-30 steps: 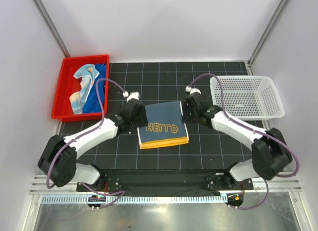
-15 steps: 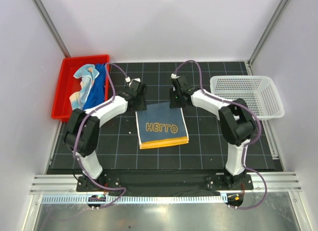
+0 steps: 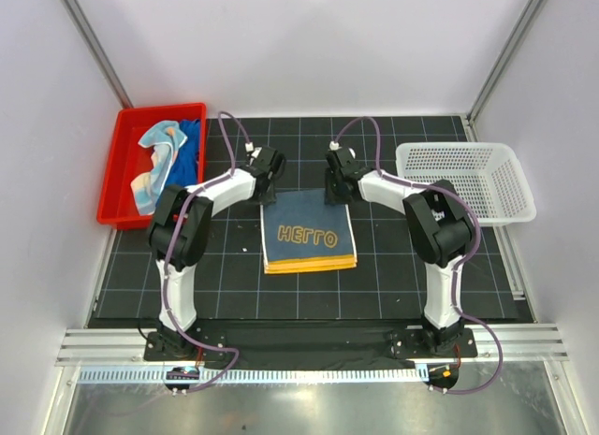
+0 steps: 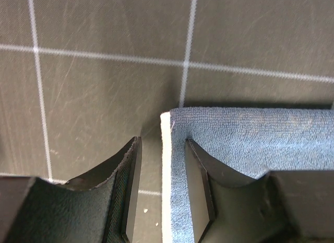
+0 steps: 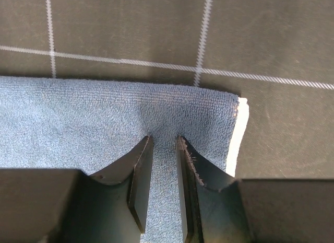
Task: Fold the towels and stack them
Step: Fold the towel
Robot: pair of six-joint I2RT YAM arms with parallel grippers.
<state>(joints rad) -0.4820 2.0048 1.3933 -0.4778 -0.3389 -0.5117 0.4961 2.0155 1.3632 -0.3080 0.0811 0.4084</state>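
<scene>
Folded towel lies flat mid-mat, between the two arms, blue-grey face up with yellow lettering, an orange-yellow layer showing along the near edge. Left gripper is at the far-left corner: jaws apart, straddling the towel's pale side edge, one finger on the bare mat and the other on the terry, nothing clamped. Right gripper sits on the far-right corner, jaws parted with a clear gap between them; the cloth lies flat between the tips, with no fold pinched. Blue towel and patterned towel are bunched in the red tray at the left, not yet folded. White basket at the right. Handling guess: light, soft, floppy terry with good grip and no stiffness, nothing fragile - the layers will likely slide apart or sag if lifted from one point. Best hold looks like both far corners at once, biting through all the layers at the edge, then carrying them level - a top-layer-only pinch would probably unfold it
</scene>
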